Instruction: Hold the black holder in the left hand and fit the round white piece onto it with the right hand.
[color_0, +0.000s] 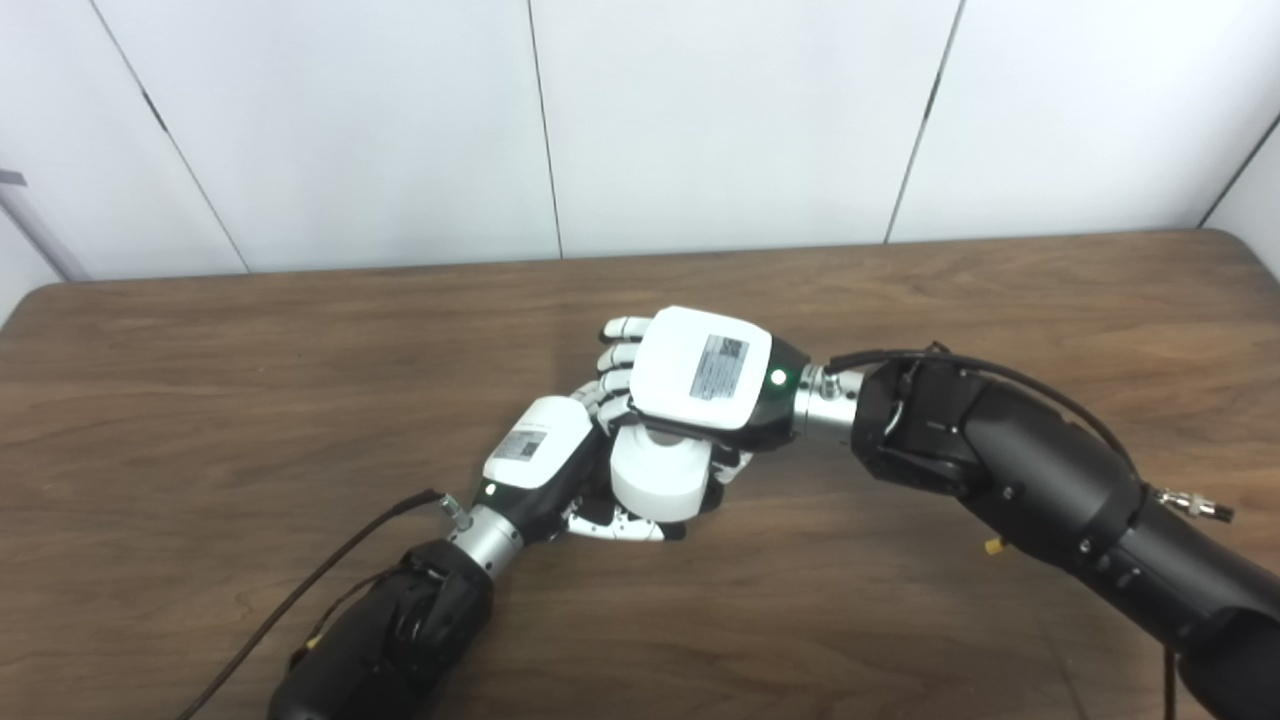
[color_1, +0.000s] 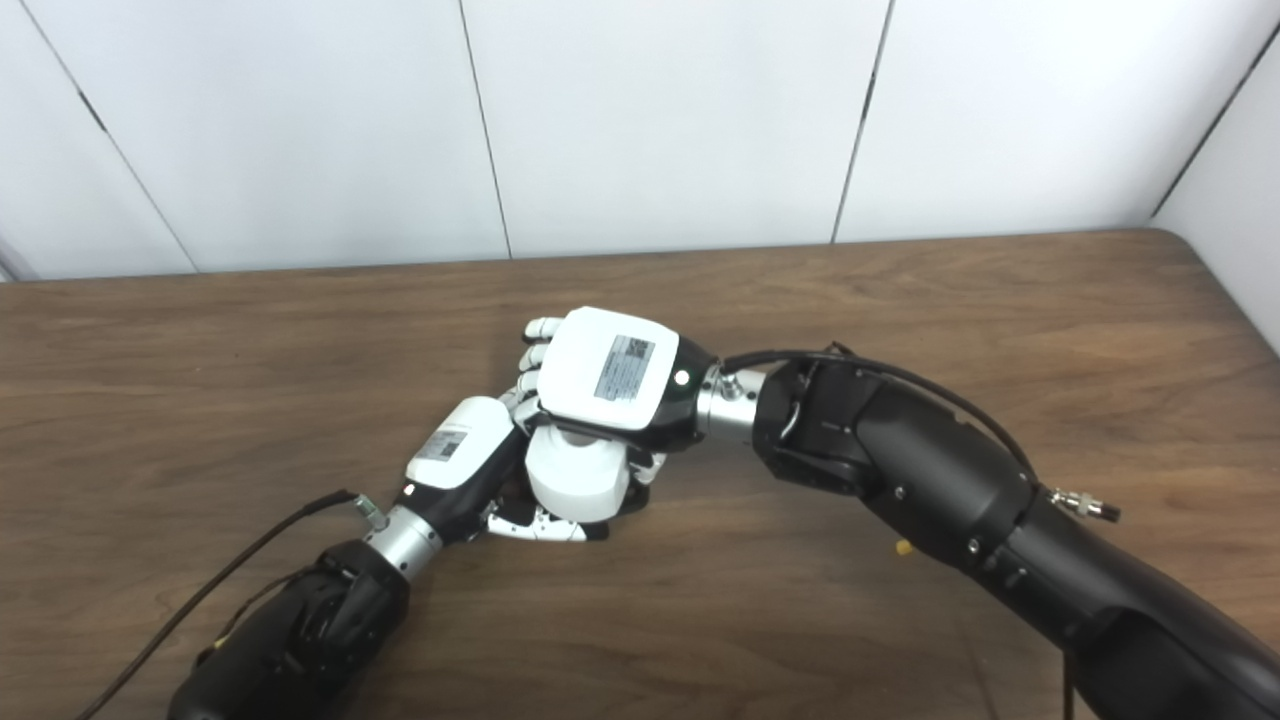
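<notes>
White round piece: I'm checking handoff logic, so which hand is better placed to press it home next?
The right hand, probably: it sits directly on top of the white round piece. The left hand is beside and under it, apparently supporting; the holder is hidden.

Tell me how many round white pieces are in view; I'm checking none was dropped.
1. The round white piece sits between the two hands above the table's middle, under the right hand and beside the left hand. Others could be hidden beneath the hands.

White shells with grey printed labels and green lights cover both hands, left (color_0: 535, 455) at seven o'clock and right (color_0: 700, 375) centre, over a white ring (color_0: 655, 480), black arms, brown wood-grain table (color_0: 250, 380), white wall (color_0: 700, 120)
</notes>
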